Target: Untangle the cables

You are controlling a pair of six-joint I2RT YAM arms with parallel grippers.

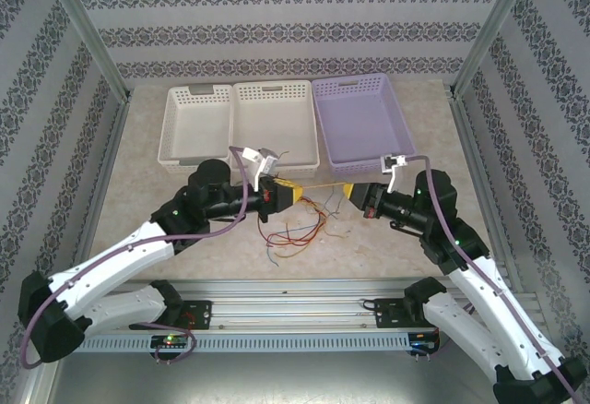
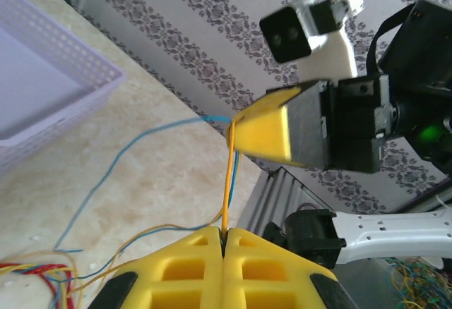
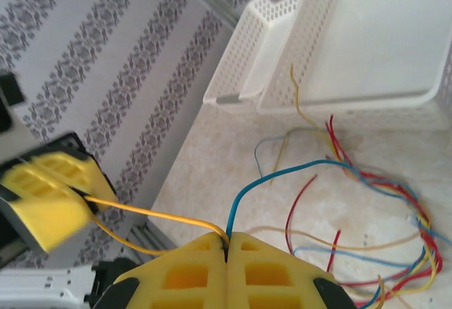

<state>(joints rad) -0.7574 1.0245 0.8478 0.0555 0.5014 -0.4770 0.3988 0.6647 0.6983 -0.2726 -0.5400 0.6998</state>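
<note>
The counter [image 1: 369, 256] carries the cables [image 1: 297, 231], bunched loosely between my arms. I have the left pincer [image 2: 222, 235] and right pincer [image 3: 227, 238] both clamped on one yellow wire [image 2: 226, 189], stretched between them to draw it free. The overhead view places the bunch; the right wrist view shows a blue wire [image 3: 282, 175] apparently nipped too.

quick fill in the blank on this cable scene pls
The left hand and right hand both pinch one ___ wire running between them. The right hand also grips a ___ wire. Beyond the cables stand ___ white baskets and a lilac basket.
Missing: yellow; blue; two.
</note>
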